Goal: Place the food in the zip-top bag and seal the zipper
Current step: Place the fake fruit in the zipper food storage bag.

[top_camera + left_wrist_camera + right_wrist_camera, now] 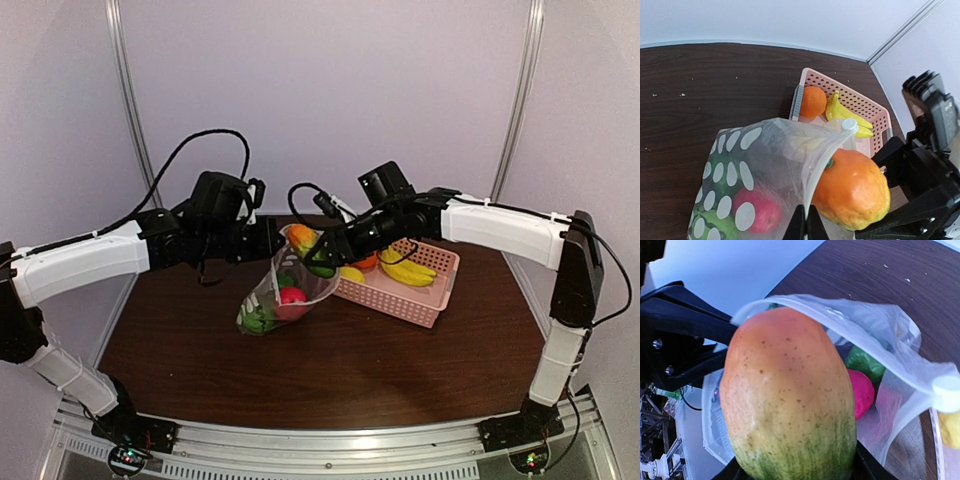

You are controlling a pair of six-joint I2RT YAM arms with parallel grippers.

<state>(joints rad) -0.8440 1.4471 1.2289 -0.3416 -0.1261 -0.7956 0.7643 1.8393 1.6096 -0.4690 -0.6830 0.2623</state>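
A dark brown wood-grain counter [350, 370] stands between pale lilac walls. Nearest the arm bases, a clear soft plastic zip-top bag [275, 305] with white polka dots lies tilted on the counter. Its closed end is low and to the left, and its mouth is raised toward the far side. Inside it are a green plastic vegetable [258, 320] at the bottom and a round pink-red plastic fruit [292, 296] just above. The zipper [821, 159] is a thin whitish strip along the mouth edge, with a small white slider tab [849, 125] at its far end.

The left gripper [806, 215] is pinched to a narrow slit on the mouth edge of the bag and holds that edge up. The right gripper [318, 250] clamps a large oval plastic toy fruit [790, 395], orange on top and shading to green at its base. The jaws are spread to the fruit's width. This fruit sits at the bag mouth, against the zipper edge. Whether it has passed the rim cannot be determined.

Beyond, just beside the bag, a pink plastic lattice basket [432, 295] holds an orange plastic ball [812, 101], yellow plastic bananas [846, 117] and a yellow plastic lemon [352, 274].
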